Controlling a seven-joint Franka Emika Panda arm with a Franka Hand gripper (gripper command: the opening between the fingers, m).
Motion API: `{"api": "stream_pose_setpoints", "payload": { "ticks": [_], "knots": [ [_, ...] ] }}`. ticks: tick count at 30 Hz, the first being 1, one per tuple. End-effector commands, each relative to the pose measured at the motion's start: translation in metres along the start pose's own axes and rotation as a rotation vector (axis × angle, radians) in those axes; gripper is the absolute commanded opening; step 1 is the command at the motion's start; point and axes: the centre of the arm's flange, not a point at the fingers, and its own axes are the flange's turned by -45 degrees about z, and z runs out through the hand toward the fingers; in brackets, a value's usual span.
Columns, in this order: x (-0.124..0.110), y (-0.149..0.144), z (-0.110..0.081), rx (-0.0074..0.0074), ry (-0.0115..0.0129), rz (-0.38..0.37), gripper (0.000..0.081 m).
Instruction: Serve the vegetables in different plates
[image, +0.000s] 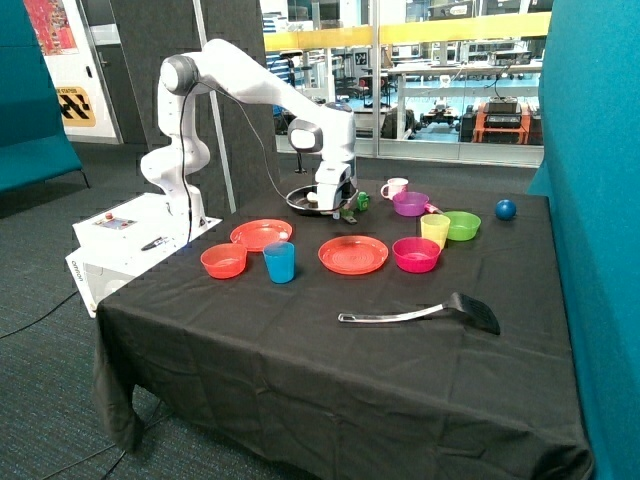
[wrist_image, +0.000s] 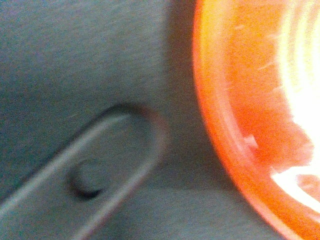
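My gripper (image: 338, 208) hangs low over a black pan (image: 300, 203) at the back of the table. A pale cream vegetable (image: 313, 197) lies in the pan, right beside the gripper. On the gripper's other side, at the pan's rim, a small green piece (image: 362, 201) shows; its shape is unclear. Two flat red-orange plates lie in front of the pan, one (image: 262, 234) near the robot's base and one (image: 353, 254) at mid-table; the first has a small pale piece at its right edge, the other looks bare. The wrist view is blurred and holds a red-orange plate rim (wrist_image: 235, 125) and a grey handle (wrist_image: 100, 165) with a hole.
Around the plates stand a red-orange bowl (image: 224, 260), a blue cup (image: 280, 262), a pink bowl (image: 416, 254), a yellow cup (image: 435, 230), a green bowl (image: 461, 225), a purple bowl (image: 410, 203) and a white mug (image: 395, 187). A blue ball (image: 506, 209) and a spatula (image: 420, 315) lie farther off.
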Motion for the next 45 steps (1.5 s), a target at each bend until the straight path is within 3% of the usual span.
{"api": "stream_pose_setpoints", "payload": {
  "ticks": [1, 9, 18, 36, 45],
  "knots": [
    [0.011, 0.039, 0.001, 0.0044, -0.0017, 0.051, 0.0],
    [0.018, 0.064, 0.014, 0.0044, -0.0017, 0.083, 0.0],
    [0.025, 0.073, 0.043, 0.0044, -0.0017, 0.095, 0.0],
    [0.046, 0.068, 0.07, 0.0044, -0.0018, 0.096, 0.0],
    [0.046, 0.062, 0.079, 0.0044, -0.0017, 0.086, 0.0]
  ]
}}
